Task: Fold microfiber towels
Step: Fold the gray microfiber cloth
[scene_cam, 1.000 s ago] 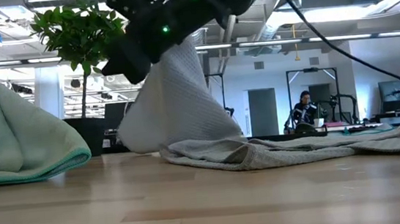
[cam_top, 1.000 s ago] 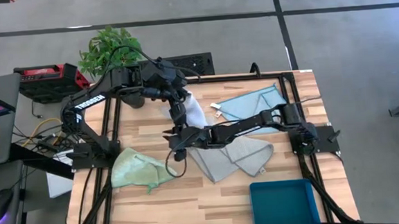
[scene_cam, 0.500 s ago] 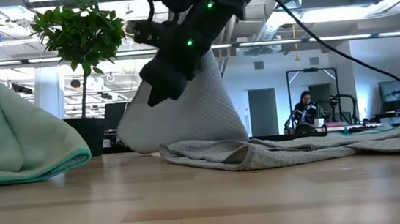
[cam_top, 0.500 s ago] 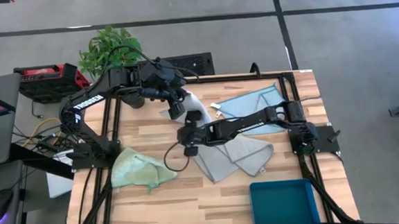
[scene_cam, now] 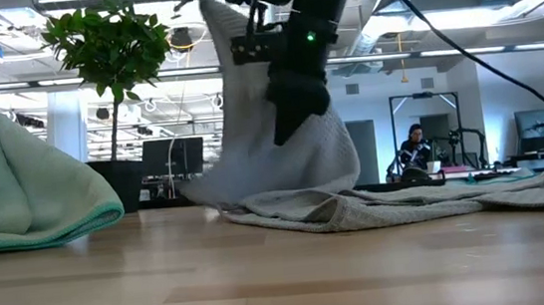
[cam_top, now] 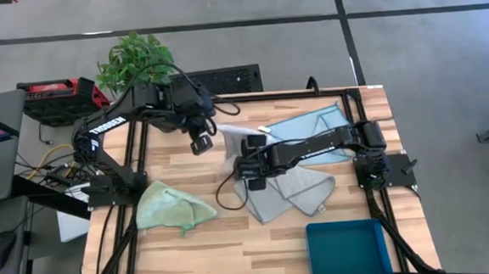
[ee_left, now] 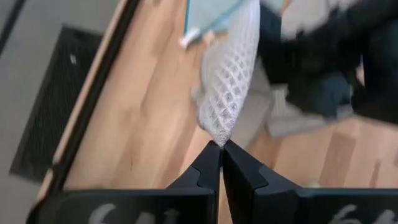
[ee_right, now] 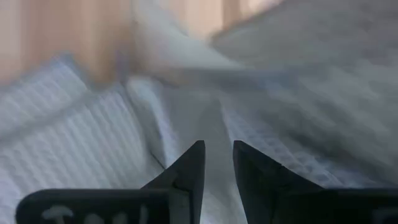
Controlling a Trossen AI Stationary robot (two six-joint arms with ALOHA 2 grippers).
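Note:
A pale grey towel hangs from my left gripper, which is shut on it above the table's middle; its lower end rests on the table. My right gripper points down close beside this towel. Its fingers stand a little apart, with nothing seen between them. A second grey towel lies crumpled near the right arm. A light blue towel lies flat at the far right, and a light green one is bunched at the near left. My left gripper pinches a bunched tip of the pale grey towel between its two shut fingertips, slanting down from the table's left. The towel hangs below the fingers as a drawn-out cone, its lower end on the table. My right gripper: I cannot tell whether it touches the towel.
A teal bin stands at the near right corner. A potted plant stands beyond the far left corner. Bare wood lies along the near edge between the green towel and the bin.
My right gripper has gone toward the table's right edge, past the hanging towel, and tipped from nearly level to pointing steeply down. My left gripper has shifted a little toward the table's left and tipped further down, still holding the towel, whose upper part now stands drawn out taller.

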